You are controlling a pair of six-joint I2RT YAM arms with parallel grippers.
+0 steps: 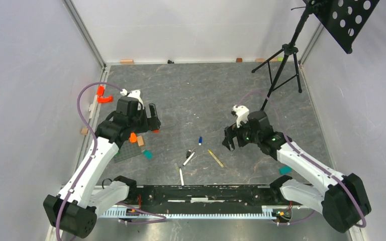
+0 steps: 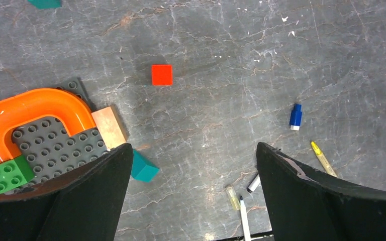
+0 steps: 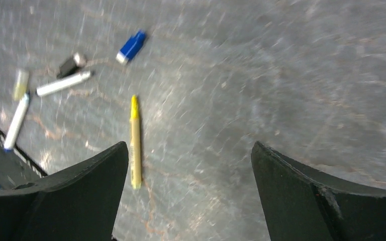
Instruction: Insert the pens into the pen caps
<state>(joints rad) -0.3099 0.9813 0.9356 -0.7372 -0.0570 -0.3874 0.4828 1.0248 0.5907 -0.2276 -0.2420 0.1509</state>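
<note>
— On the grey table (image 1: pixel 201 100), in front of the two bases: is that all of it?

— All of it. The yellow pen (image 3: pixel 135 142) lies by itself. One white pen (image 3: pixel 63 83) has the black cap (image 3: pixel 70 64) just beside its end. The other white pen (image 3: pixel 16 122) lies nearer the bases, with a pale cap (image 3: pixel 20 84) just beside it. The blue cap (image 3: pixel 131 47) sits apart, farther out.

— Anything picked up?

— Nothing. The left gripper (image 2: pixel 193 148) hangs with its fingers spread wide over bare table, beside the studded grey plate (image 2: pixel 55 145) and its orange arch (image 2: pixel 30 108). The right gripper (image 3: pixel 188 145) is spread just as wide, with the yellow pen near one finger.

— How would you go about it?

— I'd have one arm pinch a pen mid-barrel, low and square, so it can't roll. The other should take a cap by its closed end and leave the mouth clear. Then I'd line both up on one axis before pushing.

— Any tray or box?

— None I can see. The caps are the only holders here, and none of them has a pen in it.
</note>
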